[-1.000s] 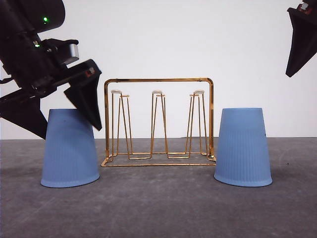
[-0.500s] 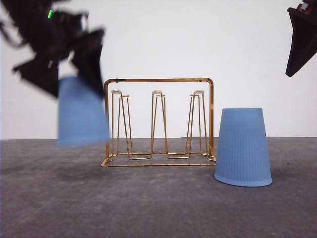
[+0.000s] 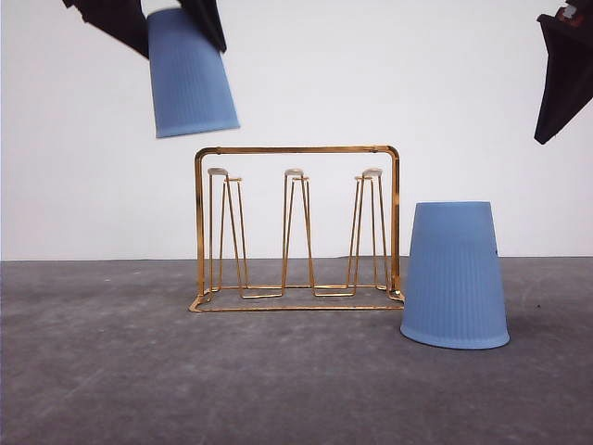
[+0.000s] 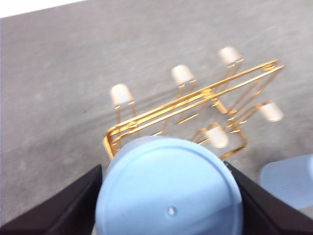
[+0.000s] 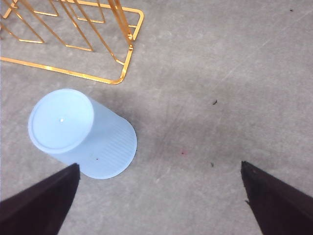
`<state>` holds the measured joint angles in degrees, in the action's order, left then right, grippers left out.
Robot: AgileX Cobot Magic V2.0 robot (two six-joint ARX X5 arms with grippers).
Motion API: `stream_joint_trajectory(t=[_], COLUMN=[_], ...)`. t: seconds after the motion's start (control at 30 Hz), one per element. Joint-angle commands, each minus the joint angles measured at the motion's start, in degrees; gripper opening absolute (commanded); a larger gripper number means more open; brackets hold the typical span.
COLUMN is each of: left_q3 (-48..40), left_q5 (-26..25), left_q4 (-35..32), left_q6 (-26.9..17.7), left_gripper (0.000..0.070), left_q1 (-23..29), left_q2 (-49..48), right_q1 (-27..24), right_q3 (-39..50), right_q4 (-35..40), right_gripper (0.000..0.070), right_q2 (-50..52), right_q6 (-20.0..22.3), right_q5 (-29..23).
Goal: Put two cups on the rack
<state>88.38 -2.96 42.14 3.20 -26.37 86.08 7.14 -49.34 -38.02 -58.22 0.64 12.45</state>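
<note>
While clamped upside down in the left gripper [image 3: 176,11], raised cup [image 3: 191,76] hangs above the rack's [image 3: 296,227] left end, clear of its top bar. Second cup [image 3: 454,275] stands inverted just beside the rack's right end. Right gripper [image 5: 159,196] spread wide above, likely empty.

A grey tabletop [image 3: 296,380] with a dull, faintly mottled surface spread across the lower part of the front view. Behind it rose a plain white wall [image 3: 306,74], and the two met in a straight level line at the tabletop's far edge. From the right wrist view the tabletop [image 5: 220,73] showed fine pale scratches running at a slant, a few small dark specks [image 5: 214,102] and one tiny reddish speck [image 5: 183,152]. From the left wrist view the same grey surface [image 4: 58,88] appeared blurred, with a strip of the white wall [image 4: 29,6] at its far edge.
</note>
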Motion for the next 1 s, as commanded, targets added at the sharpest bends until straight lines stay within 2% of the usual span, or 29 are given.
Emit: stream_joint_trajectory(t=[0.0,0.17,0.37,0.73,0.87,0.97], left_q3=[0.83,0.83,0.83,0.96,1.53,2.01], left_q5=[0.22,0.17,0.13,0.02,-0.05,-0.03], left_q4=[-0.6,-2.35,-1.73,-1.43,-1.46,-0.84], left_q6=[-1.16,-1.27,-1.14,-1.24,-1.24,-1.72], left_gripper=[0.0445,0.0449,0.0585,0.0592,0.0592,0.0592], left_q1=[-0.3,-0.32,-0.39,-0.44,-0.44,-0.44], left_q2=[3.17,9.39,15.1,13.96,10.89,7.71], right_q1=[0.24,0.24,0.24,0.24,0.68,2.77], right_q3=[-0.66,-0.66,-0.66,-0.66,-0.66,-0.66], right_q4=[0.29,0.3,0.27,0.97,2.5,4.26], right_gripper=[0.067,0.067,0.067,0.067,0.0667,0.0664], right_q2=[-0.39,-0.39,-0.39,-0.39,-0.48,-1.39], right_q6=[0.26,0.28,0.46,0.74,0.6,0.4], right_q5=[0.24,0.22,0.22,0.77,7.07,8.81])
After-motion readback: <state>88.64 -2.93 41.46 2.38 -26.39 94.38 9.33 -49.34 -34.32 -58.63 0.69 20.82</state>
